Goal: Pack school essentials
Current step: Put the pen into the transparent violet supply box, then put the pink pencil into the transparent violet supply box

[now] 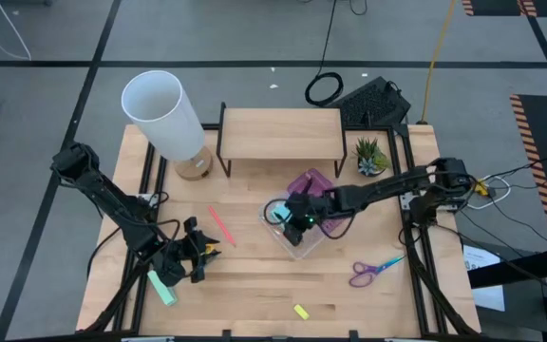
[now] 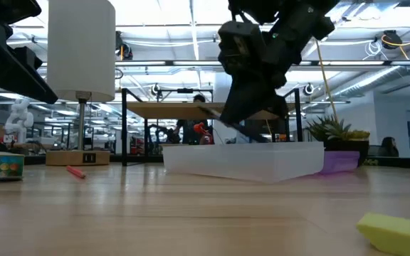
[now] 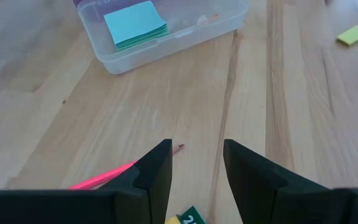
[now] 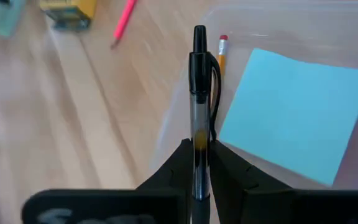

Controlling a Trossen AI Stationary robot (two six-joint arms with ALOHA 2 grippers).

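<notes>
my right gripper [image 4: 197, 163] pinched the black pen [image 4: 199, 93] over the clear box [image 1: 297, 237] near the table's middle, its tip above the blue sticky-note pad [image 4: 300, 112] and orange pencil [image 4: 221, 53] lying inside. my left gripper [image 3: 196, 163] hung spread near the front left corner, by the crayon box [image 1: 162, 287] and pink pencil [image 1: 220, 226]. the scissors [image 1: 376, 269] lay toward the right edge, the yellow block [image 1: 301, 311] at the front edge.

High view: straight down over whole table [image 1: 254, 285]. Low view: tabletop level, facing room beyond. Left wrist view: near, angled down at boards. Right wrist view: very close above clear plastic box [image 4: 185, 93]. Shared by all four: that box.
</notes>
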